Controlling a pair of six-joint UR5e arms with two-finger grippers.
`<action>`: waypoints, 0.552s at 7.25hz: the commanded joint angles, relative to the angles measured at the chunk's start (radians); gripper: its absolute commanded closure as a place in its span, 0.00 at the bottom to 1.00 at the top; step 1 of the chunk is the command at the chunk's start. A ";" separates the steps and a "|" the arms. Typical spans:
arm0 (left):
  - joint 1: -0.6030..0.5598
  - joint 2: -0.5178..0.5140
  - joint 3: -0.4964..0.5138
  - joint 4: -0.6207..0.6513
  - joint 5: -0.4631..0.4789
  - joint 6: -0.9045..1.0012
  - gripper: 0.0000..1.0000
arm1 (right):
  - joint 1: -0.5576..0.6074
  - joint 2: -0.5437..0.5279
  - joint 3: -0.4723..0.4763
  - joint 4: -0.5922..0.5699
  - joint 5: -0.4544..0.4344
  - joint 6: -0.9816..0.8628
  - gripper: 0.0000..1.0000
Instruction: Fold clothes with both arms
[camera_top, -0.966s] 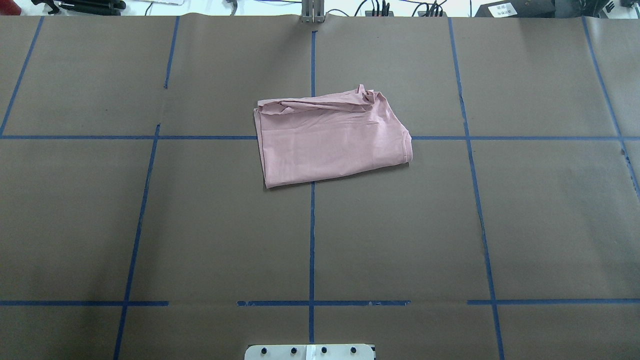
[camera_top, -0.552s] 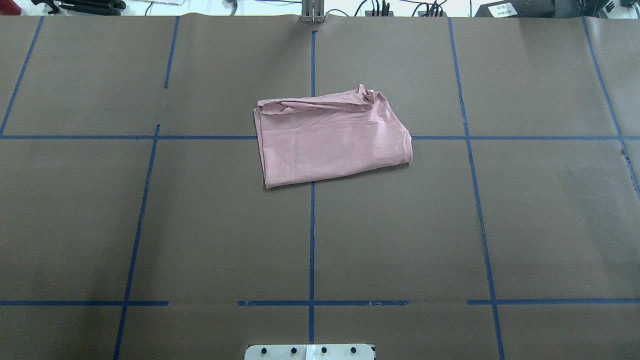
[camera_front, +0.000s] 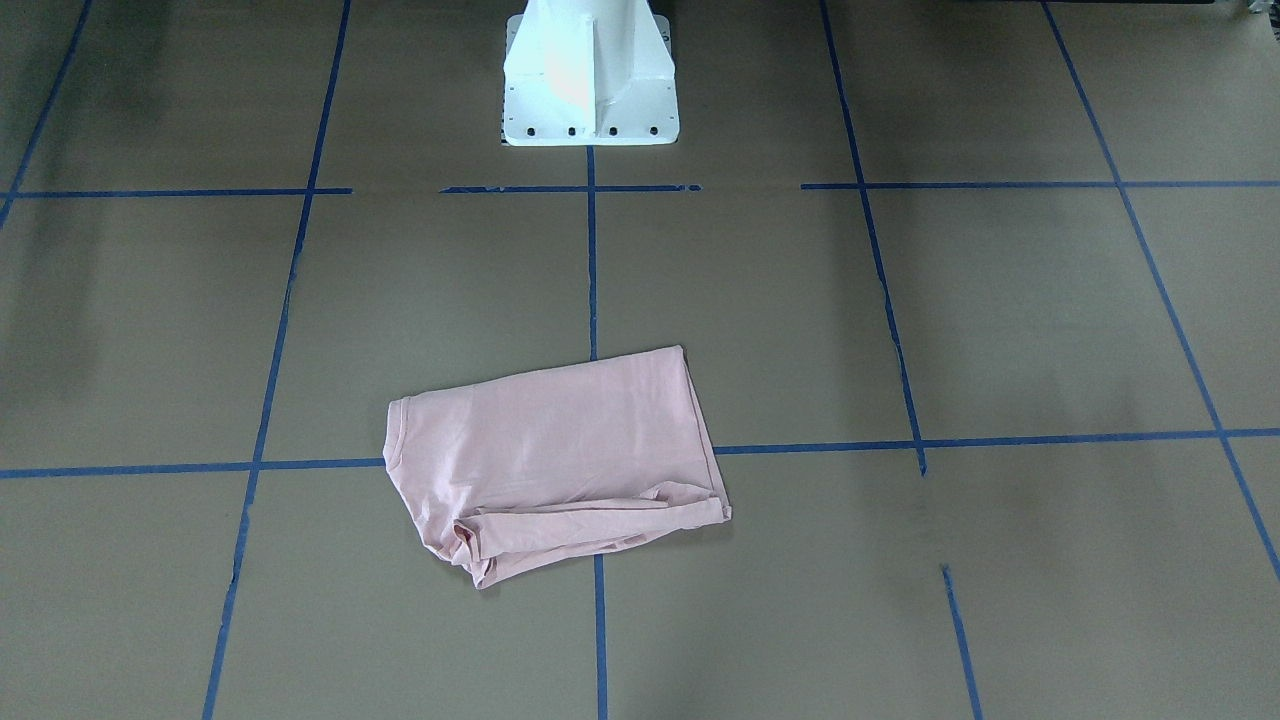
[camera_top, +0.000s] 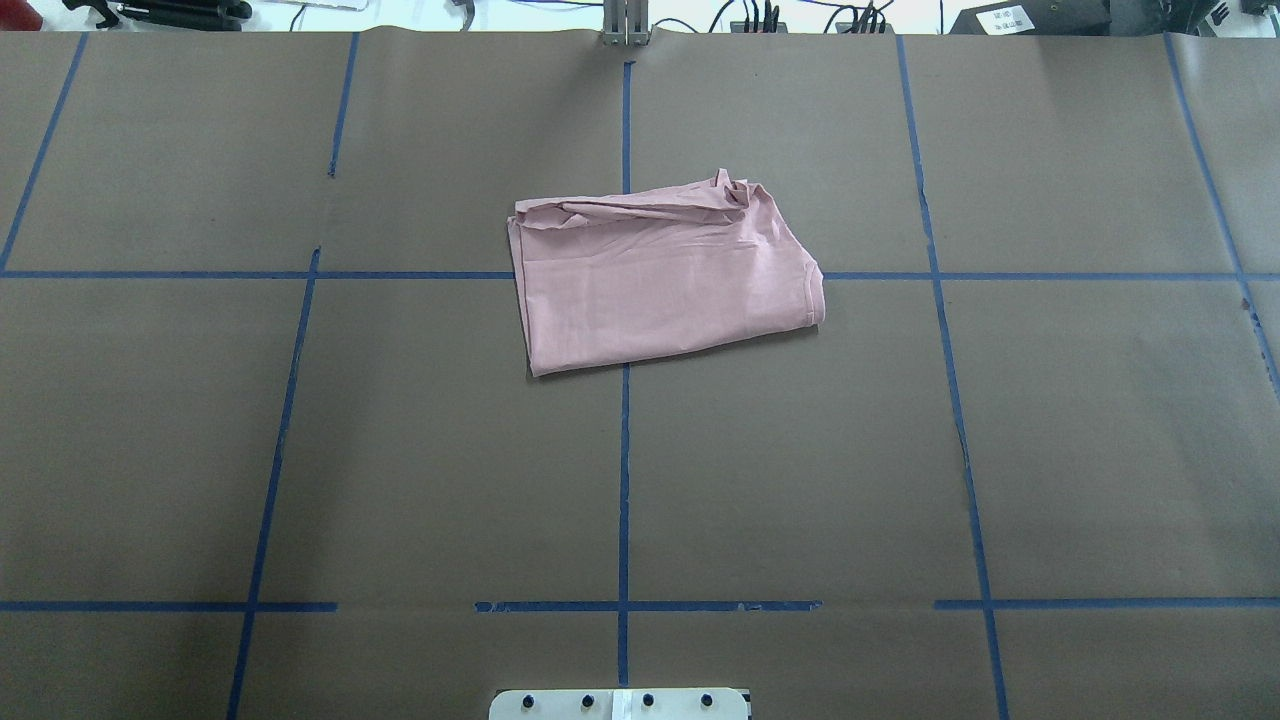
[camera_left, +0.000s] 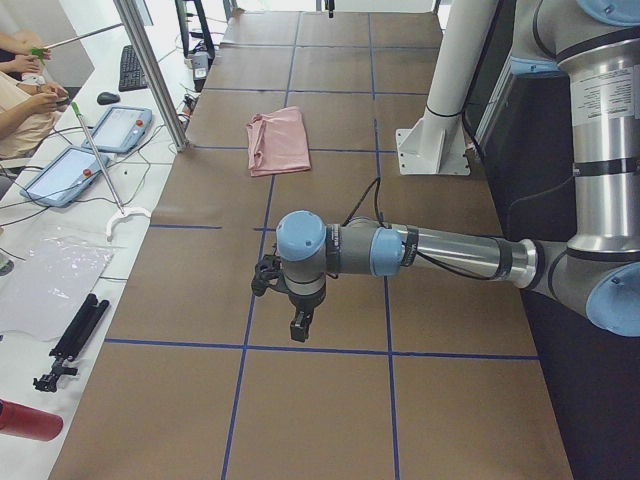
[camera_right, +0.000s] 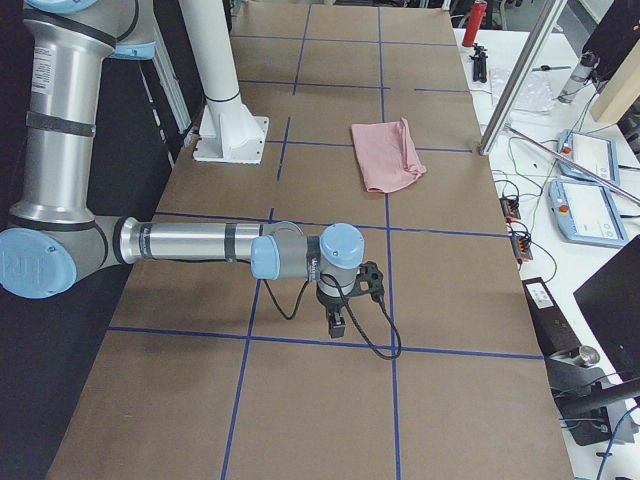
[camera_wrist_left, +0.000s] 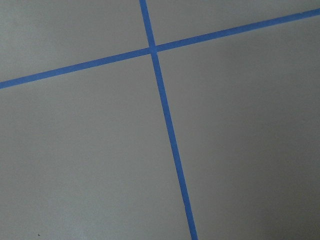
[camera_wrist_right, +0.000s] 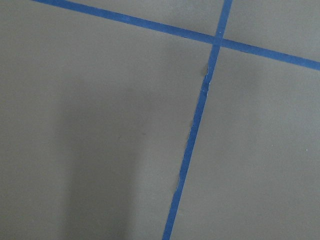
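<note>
1. The soft pink T-shirt (camera_top: 665, 280), folded into a rumpled rectangle, lies flat on the brown paper worktop (camera_top: 300, 450), out from the white pedestal (camera_front: 588, 70).
2. The black left tool (camera_left: 298, 325) and right tool (camera_right: 338, 322) are too small to tell whether they are wide or narrow.

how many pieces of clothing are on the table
1: a folded pink T-shirt lies on the table, straddling the centre blue tape line. No other garment shows, though one tucked inside its folds would be hidden.

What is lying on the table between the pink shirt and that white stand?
Only bare brown table cover and blue tape lines, shown in the front-facing view.
</note>
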 joint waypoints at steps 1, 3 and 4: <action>-0.001 0.021 -0.054 0.002 -0.004 -0.004 0.00 | -0.001 0.011 -0.025 0.007 0.008 -0.002 0.00; -0.001 0.050 -0.068 -0.001 -0.090 -0.002 0.00 | -0.001 0.009 -0.019 0.021 0.008 -0.008 0.00; -0.001 0.051 -0.066 -0.001 -0.092 -0.002 0.00 | -0.001 0.002 -0.028 0.077 0.008 0.000 0.00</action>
